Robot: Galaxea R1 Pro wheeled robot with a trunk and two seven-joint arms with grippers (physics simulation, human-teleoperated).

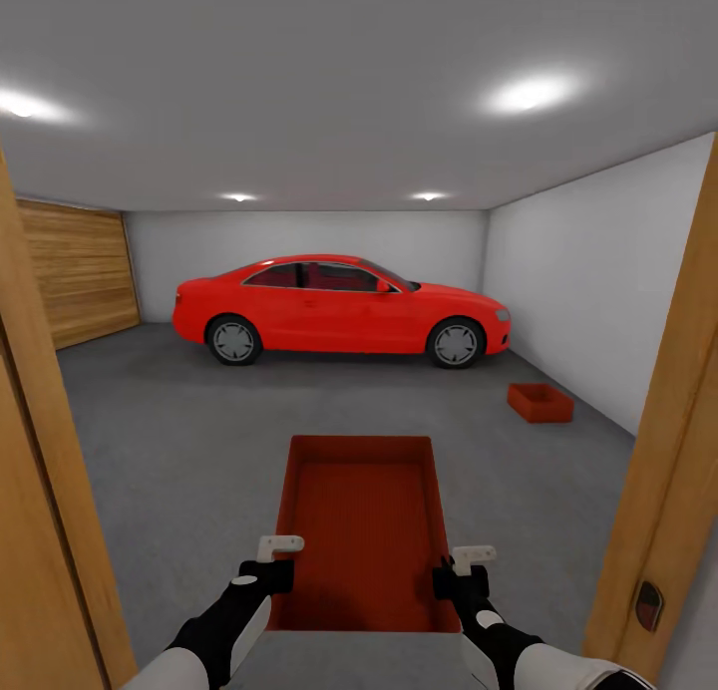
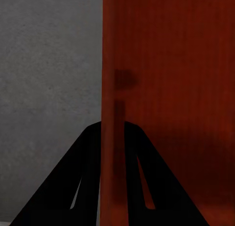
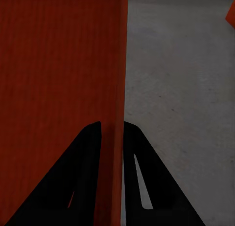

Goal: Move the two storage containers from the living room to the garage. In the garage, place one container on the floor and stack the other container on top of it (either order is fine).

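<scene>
The left gripper and right gripper sit low in the head view, each clamped on a long side wall of the bin they carry between them. In the left wrist view the two dark fingers straddle the thin orange-red wall, one on each face, and the right wrist view shows the same with its fingers pinching the opposite wall. Gripping both sides this way looks meant to keep the wide, shallow, open-topped bin level and centred ahead of the trunk while the base rolls. The bin fills the lower middle of the head view, held above the floor, its far end pointing into the garage. The second bin rests on the concrete at right of centre, close to the pale right wall and well apart from the carried one; it is presumably the base for the stack. Beyond it, across the middle of the frame, a red car stands side-on before the back wall, with a plank door at the left edge. Wooden door jambs frame both sides of the view, so the robot seems to be at the threshold, with the drive to the far bin and the stacking not yet done.
</scene>
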